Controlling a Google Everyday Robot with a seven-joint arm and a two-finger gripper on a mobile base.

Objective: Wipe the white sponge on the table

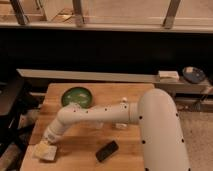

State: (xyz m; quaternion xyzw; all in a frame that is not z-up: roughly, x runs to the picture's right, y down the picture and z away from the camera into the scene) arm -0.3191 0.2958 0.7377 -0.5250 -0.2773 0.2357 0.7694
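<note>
The white sponge point(45, 151) is a flat cream-white block with a yellowish tint, lying on the light-brown wooden table point(80, 147) near its front left corner. My white arm reaches from the right across the table and down to the left. My gripper point(48, 142) sits right on the sponge's upper edge and seems to press on it. A black phone-like slab point(107, 150) lies to the right of the sponge.
A green bowl point(77, 96) stands at the table's back left. A small white object point(121, 125) lies under the arm near the middle. A long grey shelf point(110, 77) runs behind, bearing a pale block point(168, 75) and a dark round dish point(193, 74).
</note>
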